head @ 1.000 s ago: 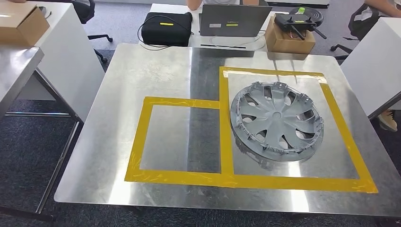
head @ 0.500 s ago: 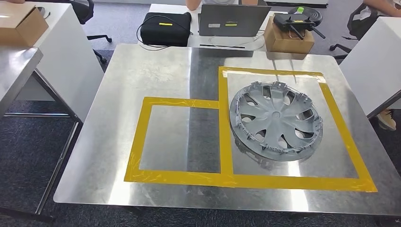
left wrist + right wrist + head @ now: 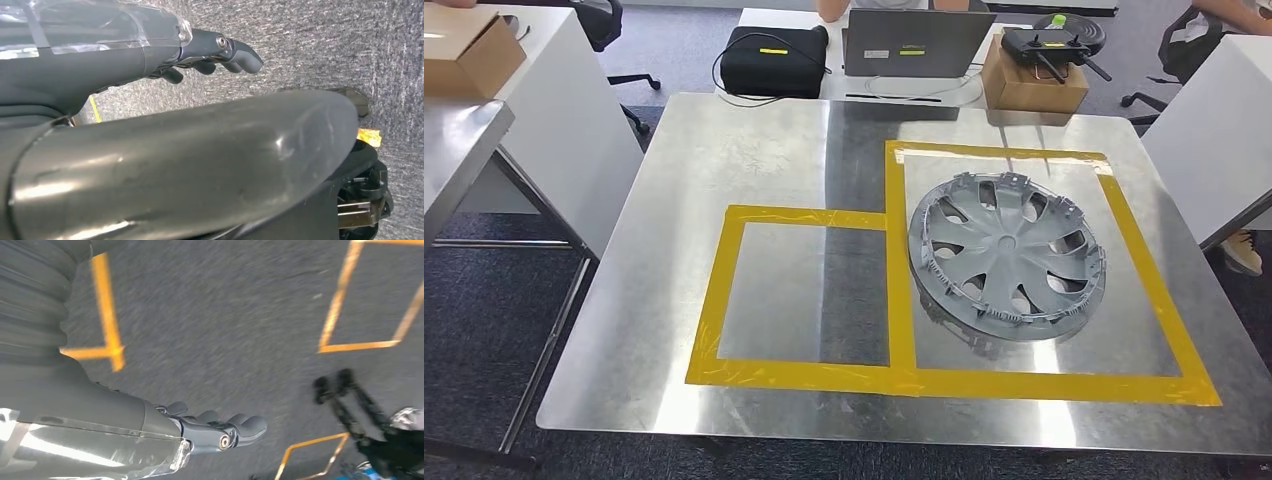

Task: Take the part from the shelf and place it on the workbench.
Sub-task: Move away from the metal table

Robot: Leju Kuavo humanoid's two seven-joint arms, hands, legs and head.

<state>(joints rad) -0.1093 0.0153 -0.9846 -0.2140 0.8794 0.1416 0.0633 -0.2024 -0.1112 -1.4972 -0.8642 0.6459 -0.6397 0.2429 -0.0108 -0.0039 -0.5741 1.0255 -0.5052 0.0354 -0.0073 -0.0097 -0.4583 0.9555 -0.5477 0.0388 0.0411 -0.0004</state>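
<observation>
The part, a silver-grey wheel cover [image 3: 1008, 256], lies flat on the shiny metal workbench [image 3: 724, 150], inside the larger of two yellow tape squares [image 3: 1142, 258]. The smaller tape square [image 3: 714, 300] to its left has nothing in it. My left hand [image 3: 210, 52] hangs low beside my body above grey carpet, fingers loosely extended and holding nothing. My right hand [image 3: 220, 432] also hangs over the carpet with its fingers stretched out and nothing in them.
Beyond the bench's far edge stand a black bag [image 3: 776, 60], a laptop [image 3: 916, 42] and a cardboard box [image 3: 1034, 82] with a black controller on it. White tables flank the bench on the left [image 3: 544, 110] and right [image 3: 1214, 140]. Yellow floor tape [image 3: 105, 310] marks the carpet.
The head view has shifted very slightly; the wheel cover keeps its place inside the tape square. Nothing on the bench has moved.
</observation>
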